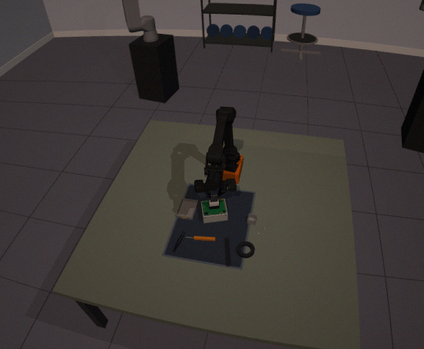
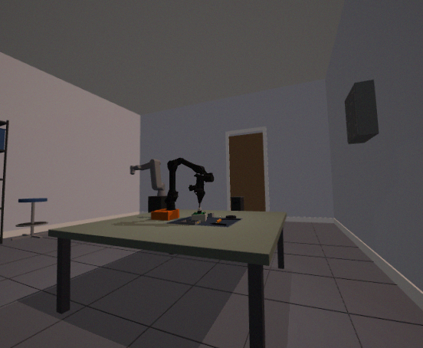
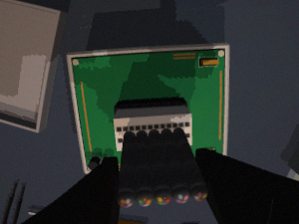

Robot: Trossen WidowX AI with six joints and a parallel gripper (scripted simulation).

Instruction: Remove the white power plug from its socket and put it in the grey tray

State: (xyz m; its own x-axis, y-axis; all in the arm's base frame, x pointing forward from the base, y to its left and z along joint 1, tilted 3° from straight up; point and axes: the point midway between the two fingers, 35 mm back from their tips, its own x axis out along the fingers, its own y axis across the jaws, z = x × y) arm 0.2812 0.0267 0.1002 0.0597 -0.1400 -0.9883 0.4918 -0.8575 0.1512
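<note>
The white plug (image 1: 213,203) (image 3: 153,129) stands at the black socket (image 3: 149,109) on the green circuit board (image 1: 220,211) (image 3: 204,104). Several black wires run up from it. My gripper (image 1: 213,197) (image 2: 199,206) (image 3: 156,162) is shut on the plug from above, one finger on each side of the wires. The fingertips' contact is partly hidden. The views do not show clearly how deep the plug sits in the socket. The grey tray (image 1: 187,208) (image 3: 30,39) lies just left of the board in the top view and looks empty.
A dark mat (image 1: 210,254) lies under the board. On it are an orange screwdriver (image 1: 204,238), black tweezers (image 1: 178,241) and a dark strip (image 1: 227,251). A black ring (image 1: 236,250) and a small grey block (image 1: 252,219) are at its right edge. An orange bin (image 1: 231,176) stands by the arm's base.
</note>
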